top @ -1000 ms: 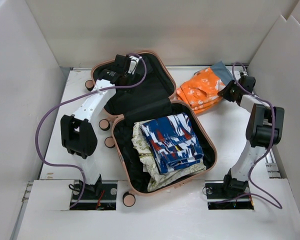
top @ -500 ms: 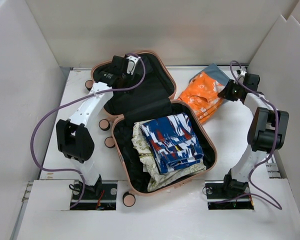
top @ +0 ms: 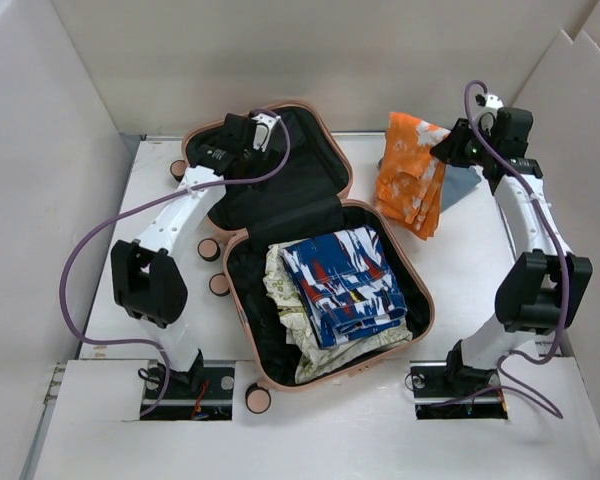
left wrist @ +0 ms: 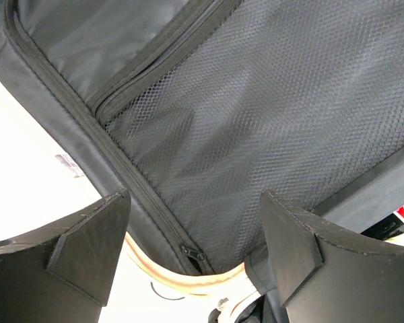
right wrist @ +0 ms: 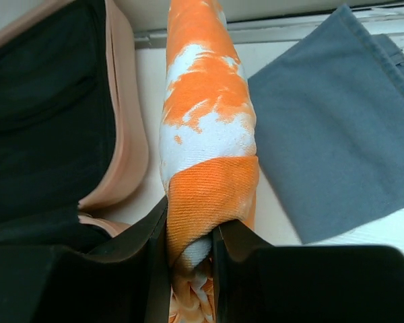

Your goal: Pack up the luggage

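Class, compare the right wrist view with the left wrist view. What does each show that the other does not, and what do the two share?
Only the right wrist view: the right gripper shut on an orange-and-white garment, with a grey cloth beside it. Only the left wrist view: the left gripper, open and empty, facing a mesh pocket and a zip. Both: the luggage, with its pink shell edge and black lining.
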Robot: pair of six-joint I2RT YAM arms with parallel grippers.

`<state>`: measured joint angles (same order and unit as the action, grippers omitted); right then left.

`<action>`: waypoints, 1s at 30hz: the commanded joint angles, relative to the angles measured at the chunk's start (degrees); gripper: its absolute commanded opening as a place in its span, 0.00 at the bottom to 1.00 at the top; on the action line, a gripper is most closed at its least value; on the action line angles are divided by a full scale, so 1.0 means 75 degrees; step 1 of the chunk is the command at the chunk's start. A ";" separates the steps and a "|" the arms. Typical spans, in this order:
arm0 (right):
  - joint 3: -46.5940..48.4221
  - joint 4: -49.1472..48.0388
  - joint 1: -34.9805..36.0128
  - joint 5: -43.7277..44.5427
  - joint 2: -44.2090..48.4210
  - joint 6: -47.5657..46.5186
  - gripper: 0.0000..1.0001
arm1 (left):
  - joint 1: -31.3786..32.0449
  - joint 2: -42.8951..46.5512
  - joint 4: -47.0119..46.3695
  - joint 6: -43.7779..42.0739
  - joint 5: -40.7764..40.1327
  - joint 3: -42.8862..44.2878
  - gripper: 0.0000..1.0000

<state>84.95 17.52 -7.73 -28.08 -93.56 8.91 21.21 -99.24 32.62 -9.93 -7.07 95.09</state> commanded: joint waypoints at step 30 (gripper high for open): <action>-0.2206 -0.2148 0.9734 0.9572 0.4106 0.7188 0.00 | -0.0941 0.3774 -0.0542 0.0762 -0.1531 -0.2026 0.84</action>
<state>71.13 11.09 60.29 28.58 -66.17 50.50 16.91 -75.02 26.94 -5.65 -18.09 80.07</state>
